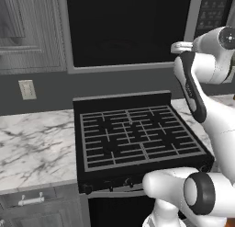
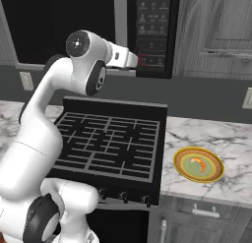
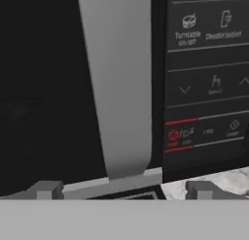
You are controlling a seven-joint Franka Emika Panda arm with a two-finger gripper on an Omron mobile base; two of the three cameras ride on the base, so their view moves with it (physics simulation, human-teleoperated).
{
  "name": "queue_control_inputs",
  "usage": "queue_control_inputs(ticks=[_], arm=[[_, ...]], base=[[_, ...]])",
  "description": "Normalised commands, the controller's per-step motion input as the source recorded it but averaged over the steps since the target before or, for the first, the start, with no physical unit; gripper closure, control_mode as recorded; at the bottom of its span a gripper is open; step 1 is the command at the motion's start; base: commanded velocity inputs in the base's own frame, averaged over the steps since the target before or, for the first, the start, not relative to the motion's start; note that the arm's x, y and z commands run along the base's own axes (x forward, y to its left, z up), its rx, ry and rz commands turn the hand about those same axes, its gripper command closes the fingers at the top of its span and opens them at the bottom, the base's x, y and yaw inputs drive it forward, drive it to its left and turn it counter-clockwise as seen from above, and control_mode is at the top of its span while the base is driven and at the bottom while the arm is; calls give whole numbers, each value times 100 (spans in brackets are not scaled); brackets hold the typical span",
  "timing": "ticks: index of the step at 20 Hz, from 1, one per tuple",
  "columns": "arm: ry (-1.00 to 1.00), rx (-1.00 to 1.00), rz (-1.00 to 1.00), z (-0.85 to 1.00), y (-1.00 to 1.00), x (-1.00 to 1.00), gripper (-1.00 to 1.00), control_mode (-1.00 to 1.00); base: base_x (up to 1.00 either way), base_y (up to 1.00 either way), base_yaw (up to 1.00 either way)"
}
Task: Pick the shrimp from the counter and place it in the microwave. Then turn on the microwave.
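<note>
1. Gripper [image 3: 124,189] is raised at the microwave [image 2: 147,30], by its keypad [image 3: 206,78]; jaws apart, holding nothing.
2. Shrimp [image 2: 198,162] lies on the plate [image 2: 183,172] on the counter [image 2: 231,138], right of the stove [image 2: 110,138].
</note>
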Motion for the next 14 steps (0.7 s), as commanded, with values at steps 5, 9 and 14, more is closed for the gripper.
queue_control_inputs(ticks=[5,9,14], arm=[[0,0,0,27,-16,36,-100,-100],[0,1,0,16,-6,38,-100,-100],[0,5,0,7,0,41,-100,-100]], base=[[0,0,0],[0,0,0],[0,0,0]])
